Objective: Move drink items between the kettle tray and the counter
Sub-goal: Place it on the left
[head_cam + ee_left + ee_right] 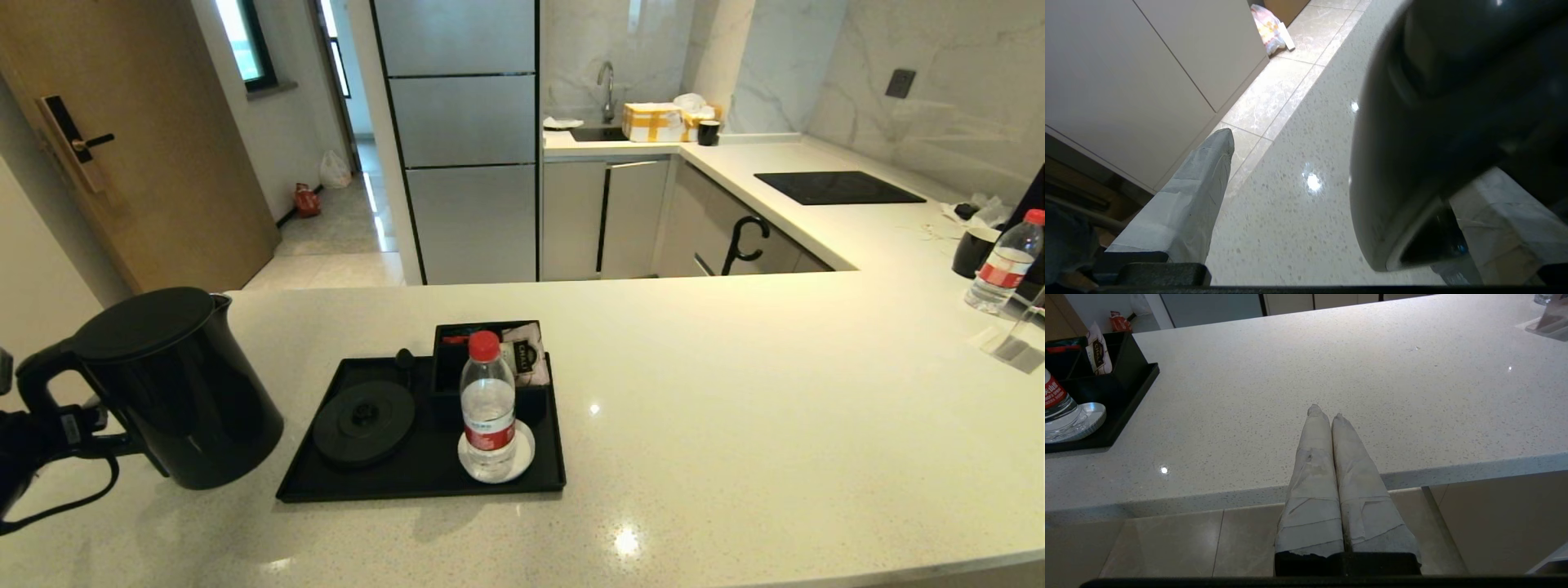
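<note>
The black kettle (171, 384) stands on the off-white counter (735, 408), just left of the black tray (424, 483). My left gripper (49, 425) is at its loop handle at the far left. In the left wrist view the gripper (1351, 163) is open, its taped fingers (1200, 196) wide apart, and the kettle (1453, 122) fills the side by the other finger. On the tray are the empty round kettle base (364, 422), the red-capped bottle (487, 404) on the white coaster, and the tea sachet (525, 353) in the divided box. My right gripper (1325, 412) is shut and empty over the counter's front edge.
A second red-capped bottle (1002, 263) and a black mug (971, 251) stand at the far right of the counter. The flat black hob (837, 187) lies on the back right wing. The counter's left edge drops to the floor beside the kettle.
</note>
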Available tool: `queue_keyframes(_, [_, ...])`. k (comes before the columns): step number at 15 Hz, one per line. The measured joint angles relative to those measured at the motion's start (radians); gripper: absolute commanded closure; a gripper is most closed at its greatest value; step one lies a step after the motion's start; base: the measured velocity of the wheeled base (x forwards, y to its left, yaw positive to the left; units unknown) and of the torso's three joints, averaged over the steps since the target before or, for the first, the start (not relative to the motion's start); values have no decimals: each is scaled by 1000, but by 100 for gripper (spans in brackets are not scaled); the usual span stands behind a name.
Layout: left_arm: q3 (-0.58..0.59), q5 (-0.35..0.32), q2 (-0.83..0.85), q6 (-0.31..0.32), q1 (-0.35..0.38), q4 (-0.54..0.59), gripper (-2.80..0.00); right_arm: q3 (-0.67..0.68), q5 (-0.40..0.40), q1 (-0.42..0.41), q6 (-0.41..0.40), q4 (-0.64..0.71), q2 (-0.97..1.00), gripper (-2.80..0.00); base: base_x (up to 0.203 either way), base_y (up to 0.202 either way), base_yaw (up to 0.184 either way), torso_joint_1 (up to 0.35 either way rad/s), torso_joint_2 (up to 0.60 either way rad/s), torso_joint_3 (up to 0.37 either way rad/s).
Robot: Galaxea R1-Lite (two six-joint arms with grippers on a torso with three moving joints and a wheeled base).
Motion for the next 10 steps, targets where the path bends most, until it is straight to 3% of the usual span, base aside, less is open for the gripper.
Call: queue_keyframes(10, [92,0,-61,-13,-11,-1,-280,0,-1,0,0,0,0,0,0,0,0,0,0,0])
